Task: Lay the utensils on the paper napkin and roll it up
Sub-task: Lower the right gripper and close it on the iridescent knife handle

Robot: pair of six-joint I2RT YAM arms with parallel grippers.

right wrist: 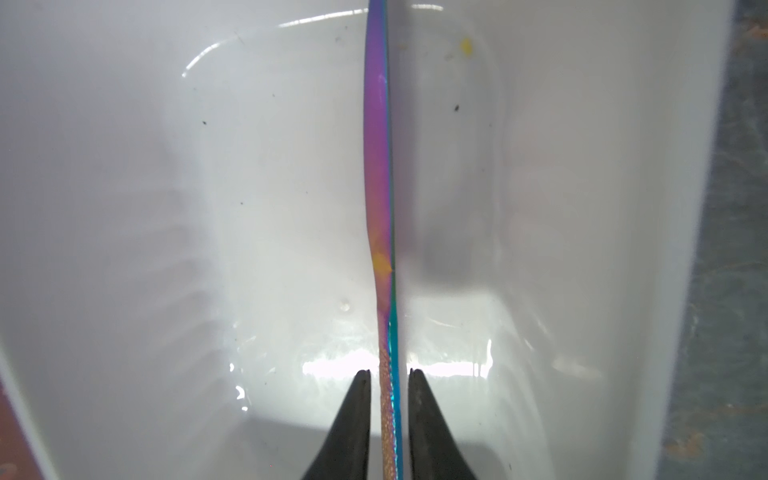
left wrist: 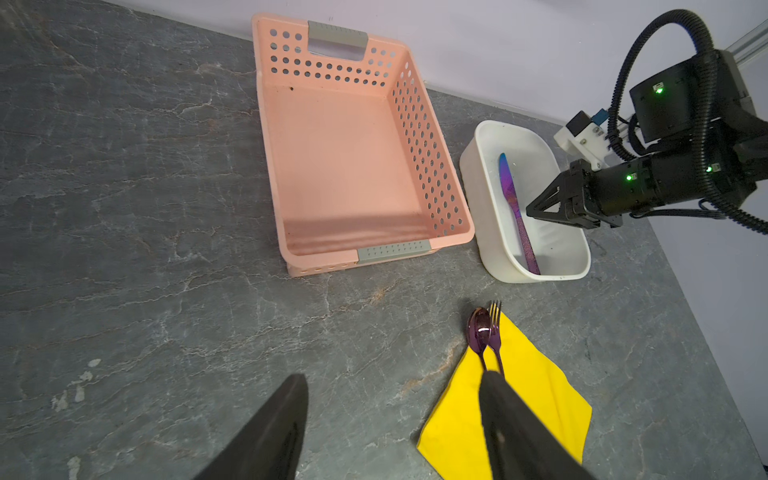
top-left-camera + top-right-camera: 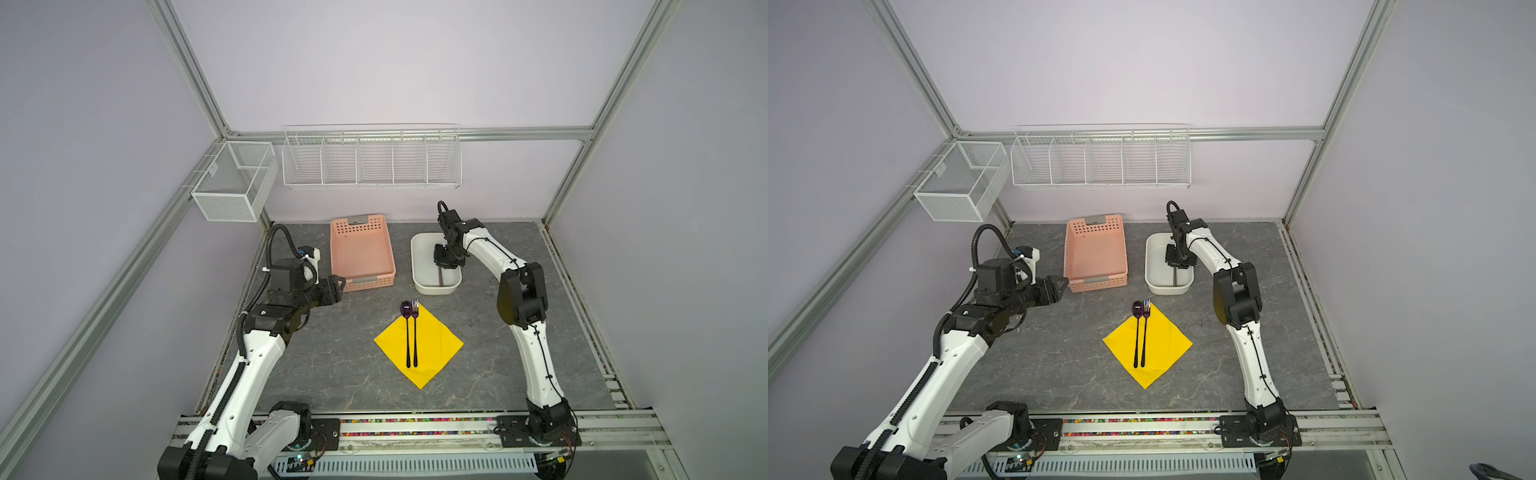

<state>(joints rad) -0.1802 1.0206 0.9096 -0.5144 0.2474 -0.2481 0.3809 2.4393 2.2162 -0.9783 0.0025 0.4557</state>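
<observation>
R gripper (image 1: 388, 374) down in white tub (image 1: 166, 208), walls close either side, jaws narrowly parted astride knife (image 1: 378, 166) handle, no contact, L gripper (image 2: 395, 376) released, empty, open bench (image 2: 166, 249) beneath.

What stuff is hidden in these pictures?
Whether the right hand squeezes the knife: right wrist view shows only fingertips beside it.
Knife tip and handle end: same view, cut off by edges.
Knife blade: both top views, under the right hand.
Spoon and fork handle ends: left wrist view, behind a finger of the left hand.

spoon (image 3: 407, 338), fork (image 3: 415, 338) on napkin (image 3: 438, 345) | knife (image 2: 510, 187) in tub (image 2: 498, 266) (basket (image 2: 340, 166) to its left)
</observation>
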